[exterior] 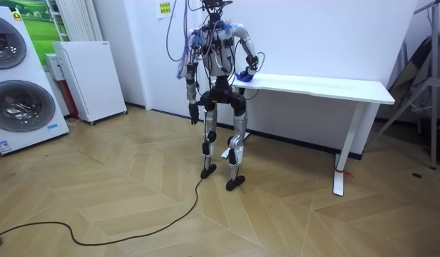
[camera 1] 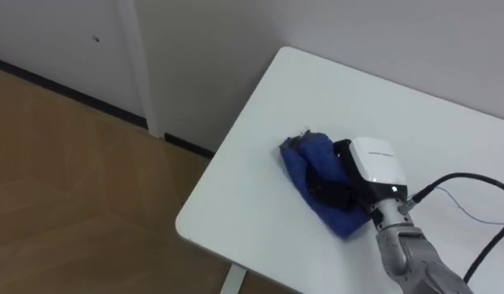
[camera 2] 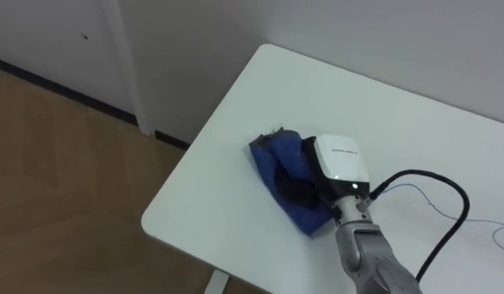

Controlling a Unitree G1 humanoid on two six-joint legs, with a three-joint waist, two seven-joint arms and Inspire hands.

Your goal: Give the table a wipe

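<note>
Right hand point(camera 1: 374, 163): on top of cloth point(camera 1: 299, 162); flat or clutching, cannot tell.
Cloth: juts toward 10 o'clock from hand; long axis 11–5 o'clock.
Surface point(camera 1: 358, 90): bare run toward 2 o'clock.

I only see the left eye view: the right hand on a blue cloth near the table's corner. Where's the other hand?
Observer: In the room view the left hand hangs beside the robot's thigh, away from the table.
Operator: How much tabletop lies beyond the cloth?
Observer: Most of it. The blue cloth under the right hand sits at the end on the room view's left, and the white top runs far toward the room view's right.
Operator: What stands near the robot?
Observer: A white cabinet stands against the wall on the room view's left, well apart from the robot.
</note>
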